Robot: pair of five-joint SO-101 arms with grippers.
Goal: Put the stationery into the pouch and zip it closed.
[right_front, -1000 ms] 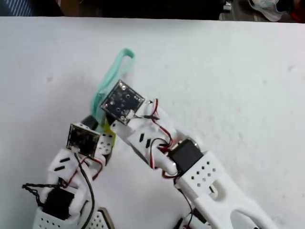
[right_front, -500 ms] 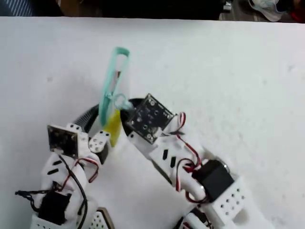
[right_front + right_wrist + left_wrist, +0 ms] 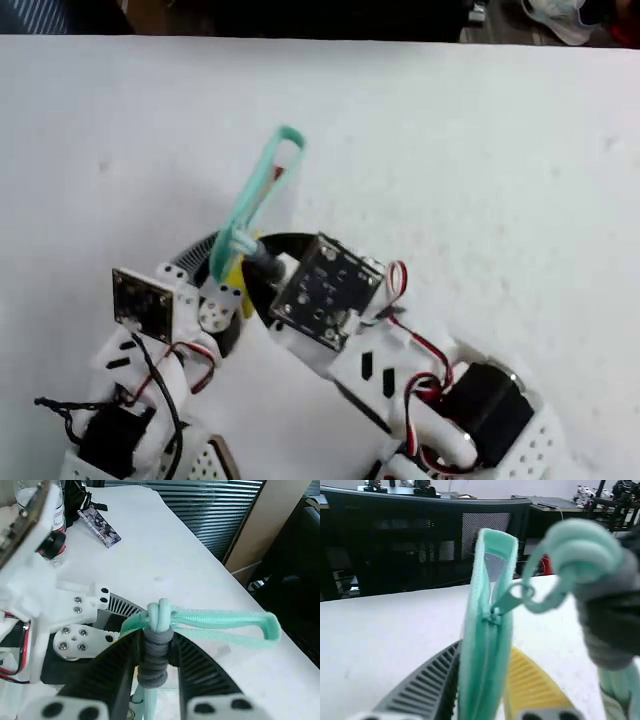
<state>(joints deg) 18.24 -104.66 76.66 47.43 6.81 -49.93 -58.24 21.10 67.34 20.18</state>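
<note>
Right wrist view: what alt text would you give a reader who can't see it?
The right gripper pinches the grey-wrapped zip pull of a mint-green pouch between its black jaws. The pouch stands on edge over the white table, with the left gripper at its near end.

White table (image 3: 480,150), faintly speckled top, spans high view. Dark strip beyond far edge: blue-striped fabric (image 3: 40,15) at 11 o'clock, pale object, possibly sneaker (image 3: 560,18), at 1 o'clock. Left wrist view: black mesh-back office chair (image 3: 485,527) behind table, dark desks (image 3: 555,502) with gear farther back, pale wall (image 3: 520,486). Right wrist view: grey slatted blinds (image 3: 215,505), tan wood panel (image 3: 272,515) beside them, clear water bottle (image 3: 30,492) and printed card (image 3: 100,525) on tabletop, black chair (image 3: 300,580) past table edge.
</note>
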